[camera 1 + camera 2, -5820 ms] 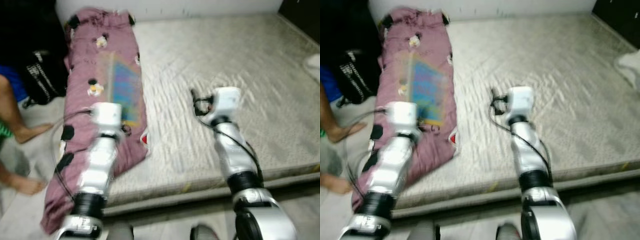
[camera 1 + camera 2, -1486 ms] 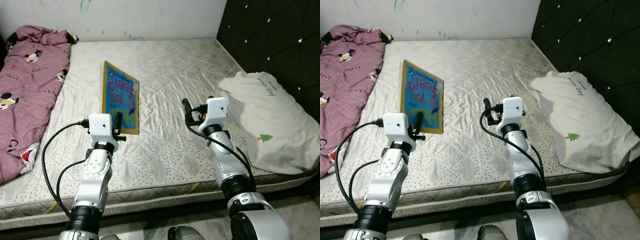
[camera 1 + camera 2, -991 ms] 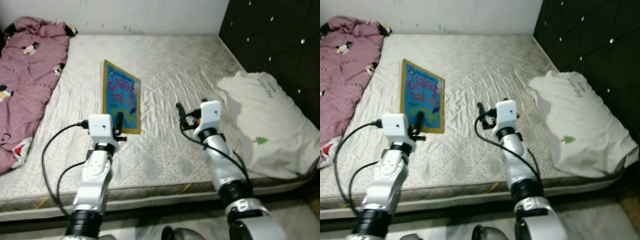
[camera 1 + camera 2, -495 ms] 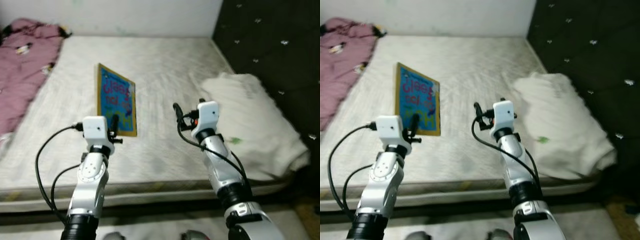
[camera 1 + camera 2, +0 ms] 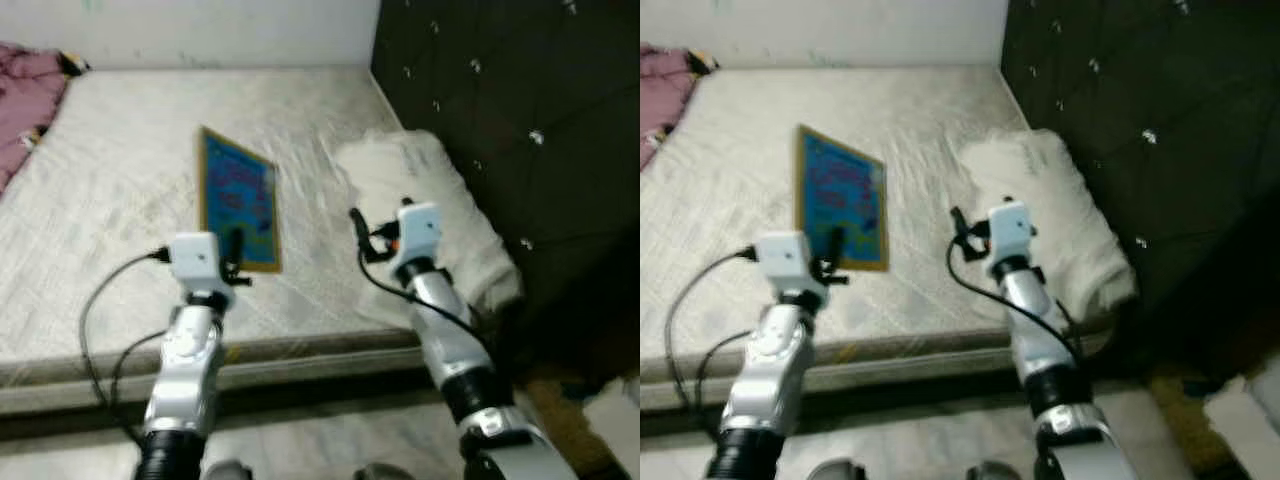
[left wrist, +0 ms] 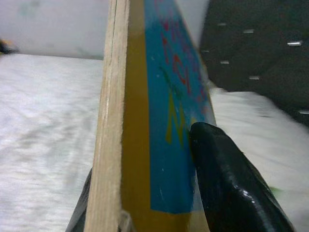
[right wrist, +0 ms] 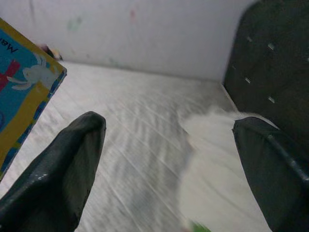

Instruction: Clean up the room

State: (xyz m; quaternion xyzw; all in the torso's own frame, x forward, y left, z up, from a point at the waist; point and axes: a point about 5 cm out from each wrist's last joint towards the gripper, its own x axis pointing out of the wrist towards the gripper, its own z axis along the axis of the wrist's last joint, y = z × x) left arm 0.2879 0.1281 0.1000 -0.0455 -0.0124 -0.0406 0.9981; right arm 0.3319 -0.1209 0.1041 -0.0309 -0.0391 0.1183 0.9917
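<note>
Book (image 5: 238,201), blue cover with yellow border, is held up off the mattress (image 5: 110,180) by the left gripper (image 5: 235,252), whose fingers pinch its near lower edge; left wrist view shows one black finger (image 6: 227,183) pressed on the cover and the other behind the board, so the grip is at the very edge only. Right gripper (image 5: 356,228) is empty, jaws spread wide, hovering over the bed near the white pillow (image 5: 425,215). Judgement: step in hand looks like carrying the book away to wherever it belongs; frames are blurred, so the robot is probably turning or walking. To do it well, keep the pinch firm and the wrist steady, since an edge grip on a tall flat board gives leverage for it to swing or slip; avoid fast turns, keep the book clear of the bed surface and of the right arm. Destination can't be seen, cannot tell where it goes. Around: pillow lies on the right side of the mattress against the dark tufted headboard (image 5: 480,90); pink blanket (image 5: 25,85) at far left edge of the bed; something pale on the floor at lower right (image 5: 615,410), unclear what. Bed edge runs right before the robot, so it blocks stepping forward; headboard and floor clutter on the right limit turning that way.
</note>
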